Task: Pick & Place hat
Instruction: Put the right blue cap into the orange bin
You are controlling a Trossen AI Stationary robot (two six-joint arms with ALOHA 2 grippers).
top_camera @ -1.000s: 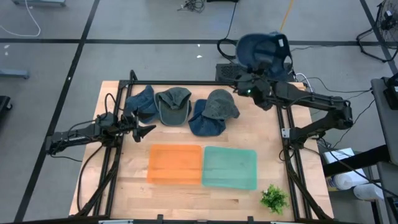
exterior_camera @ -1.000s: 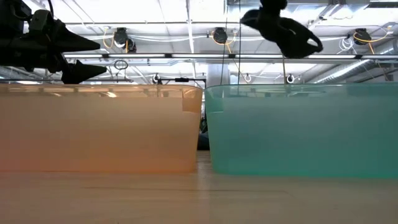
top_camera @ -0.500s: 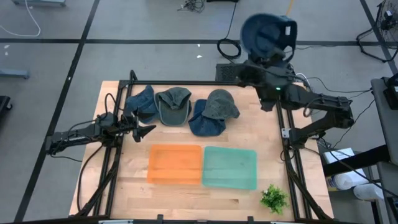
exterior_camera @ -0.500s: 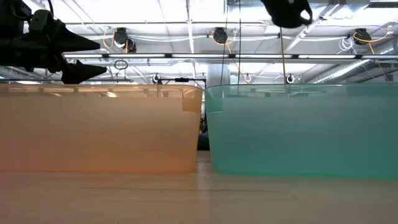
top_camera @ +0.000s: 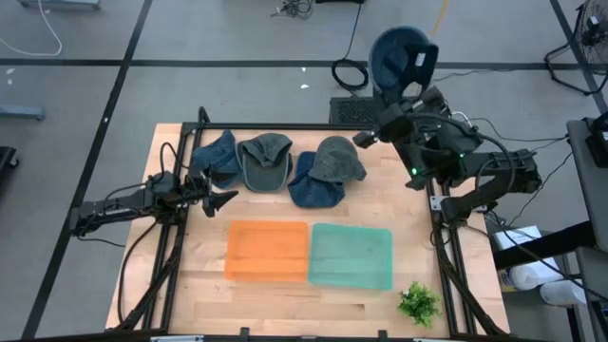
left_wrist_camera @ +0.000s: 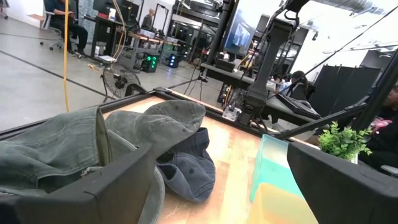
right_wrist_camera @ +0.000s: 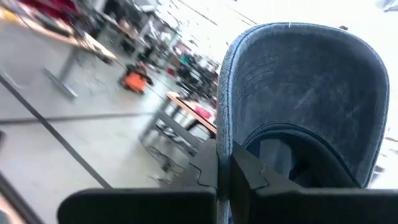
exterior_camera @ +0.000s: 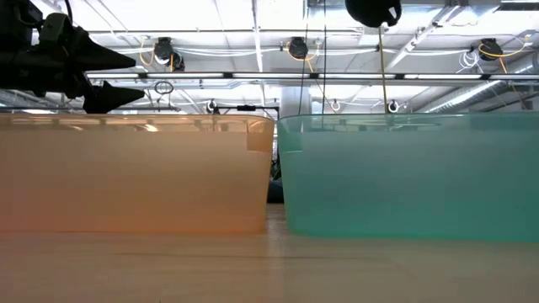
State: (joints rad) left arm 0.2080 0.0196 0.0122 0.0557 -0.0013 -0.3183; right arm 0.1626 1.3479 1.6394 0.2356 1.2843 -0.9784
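While the wooden worktop (top_camera: 190, 285) carries an orange bin (top_camera: 267, 251) and a teal bin (top_camera: 351, 256) side by side near its front, four caps lie in a row behind them: blue (top_camera: 217, 157), green (top_camera: 265, 160), navy (top_camera: 314, 190) and grey-green (top_camera: 337, 159). Right tool (top_camera: 410, 87), raised beyond the worktop's rear right corner, is clamped on a dark blue hat (top_camera: 399, 57) held high in the air. Left tool (top_camera: 220, 195), fingers spread and holding nothing, hovers at the left edge beside the blue cap.

There are five hats: two green hats (top_camera: 264, 160) (top_camera: 338, 158) and two blue hats (top_camera: 217, 158) (top_camera: 312, 188) on the surface (top_camera: 190, 285), plus one blue hat (top_camera: 399, 57) held up. There are two bins, one orange (top_camera: 267, 251) and one teal (top_camera: 351, 256), and one little plant (top_camera: 418, 303).
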